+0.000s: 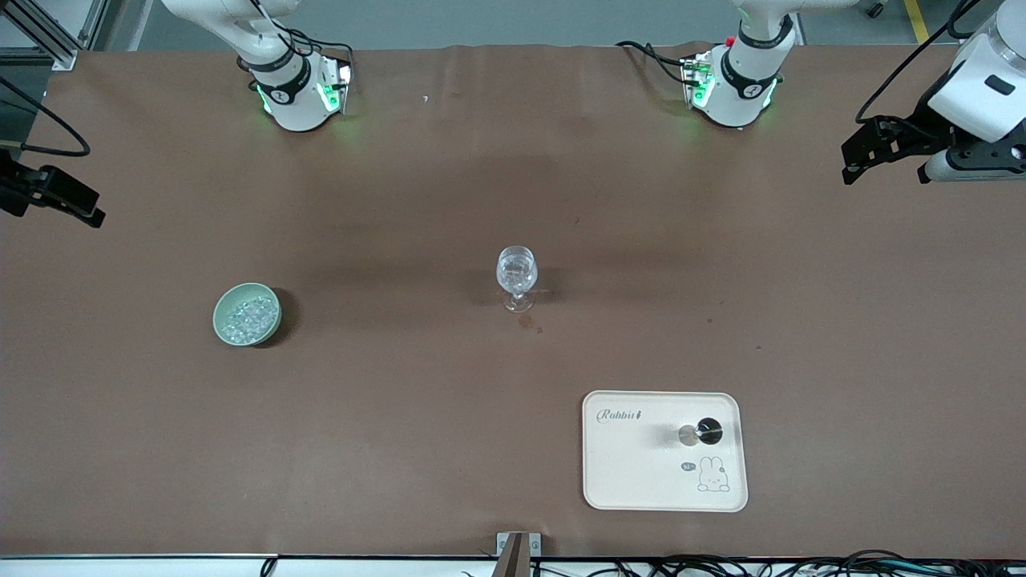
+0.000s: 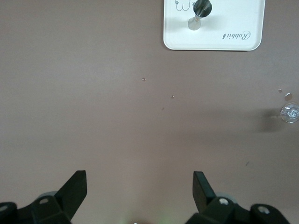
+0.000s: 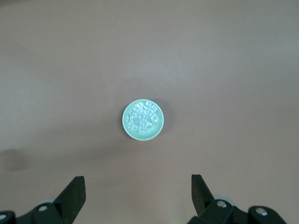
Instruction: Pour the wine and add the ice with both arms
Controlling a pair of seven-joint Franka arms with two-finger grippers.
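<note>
Both arms parked high at the table ends, fingers spread on nothing.

Left gripper (image 2: 140, 186) and right gripper (image 3: 138, 189) wide apart. Wine glass (image 1: 516, 276) upright mid-table, seemingly holding something clear; ice bowl (image 1: 247, 313) toward the right arm's end; metal jigger (image 1: 708, 431) on tray (image 1: 641, 481). Fits start or finish alike. No obstruction.

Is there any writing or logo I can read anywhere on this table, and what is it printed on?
"Rabbit": cursive word printed on the cream tray, near the corner closest to the wine glass; its last letters are not sharp, so this reading is likely rather than sure.
Small badge beside the rabbit drawing on the same tray: too small to read.
Nothing readable on the green bowl or the glass.
</note>
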